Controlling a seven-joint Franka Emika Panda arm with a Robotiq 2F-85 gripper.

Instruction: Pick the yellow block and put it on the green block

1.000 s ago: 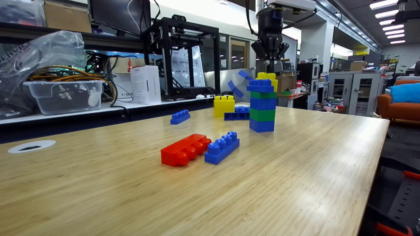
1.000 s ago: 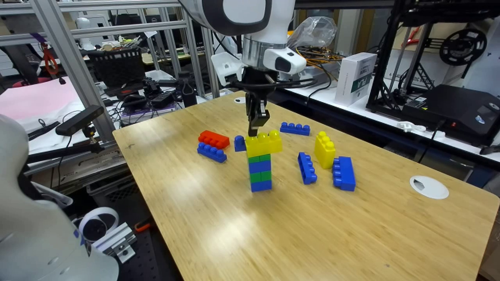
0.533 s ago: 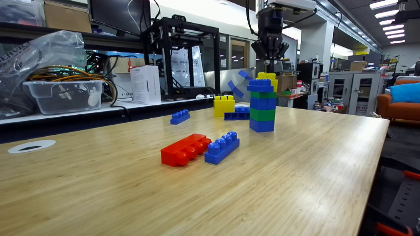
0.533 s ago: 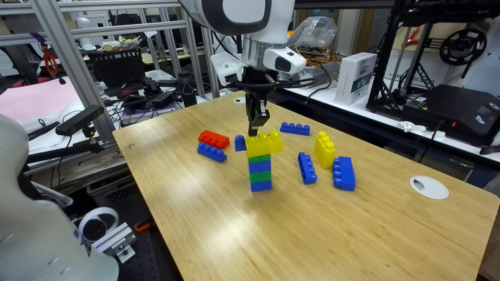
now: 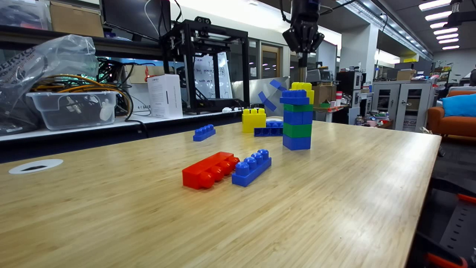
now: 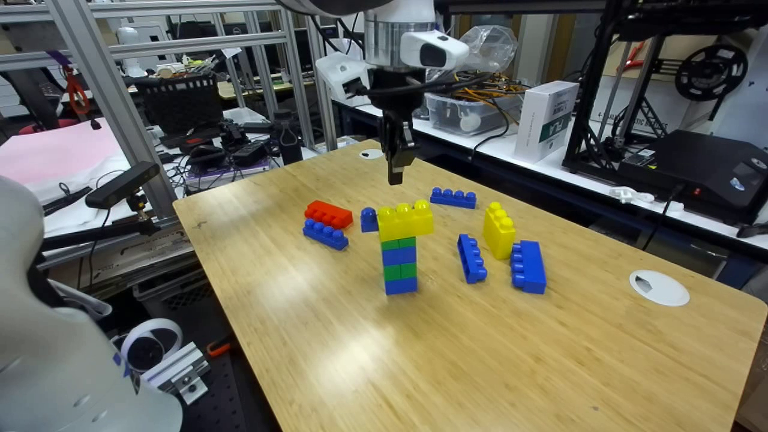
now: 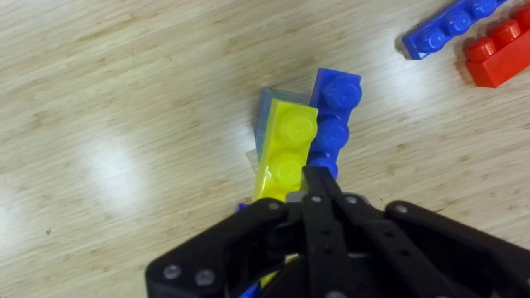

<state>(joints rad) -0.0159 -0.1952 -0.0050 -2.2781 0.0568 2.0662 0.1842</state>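
Observation:
The yellow block lies across the top of a stack, directly on a green block. It also shows in the wrist view, and partly behind a blue brick in an exterior view. That blue brick sits beside the yellow block on the stack's top. Blue and green layers alternate below. My gripper is shut and empty, a little above the yellow block and apart from it. In the wrist view, the closed fingertips overlap the yellow block's edge.
A taller yellow brick stands beside the stack, with blue bricks near it. A red brick and a blue brick lie side by side on the table. Another blue brick lies near the far edge.
My gripper has risen straight up from the yellow block's studs and is now clear of them. The stack and the loose bricks have not moved.

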